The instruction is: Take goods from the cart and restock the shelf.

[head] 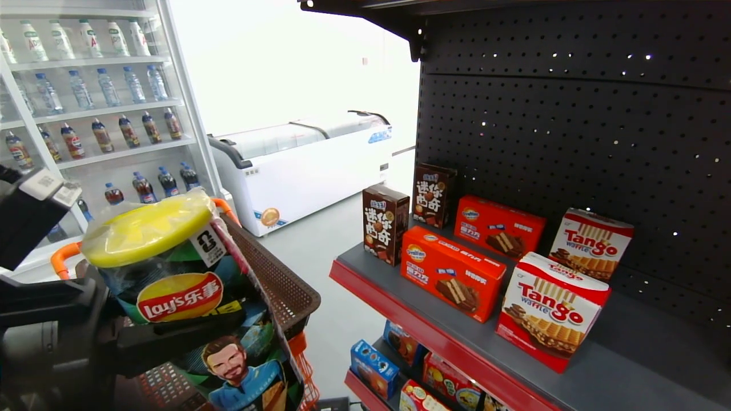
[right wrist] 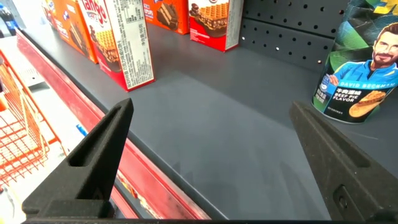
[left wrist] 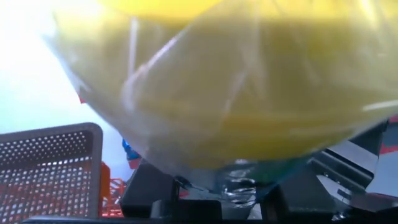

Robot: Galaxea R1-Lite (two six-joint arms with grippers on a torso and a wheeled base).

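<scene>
Holding a yellow-lidded, plastic-wrapped chip canister [head: 171,257], left gripper [head: 165,325] sits left of the grey, red-edged shelf deck [head: 628,365]. Right gripper [right wrist: 211,109] hangs over that deck, 2 fingers spread wide.

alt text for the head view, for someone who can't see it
The left claw grips a yellow-lidded chips canister over the brown cart basket on the left. To the right, a grey shelf holds brown boxes, orange boxes and wafer boxes. A drinks cooler and chest freezer stand behind.
</scene>
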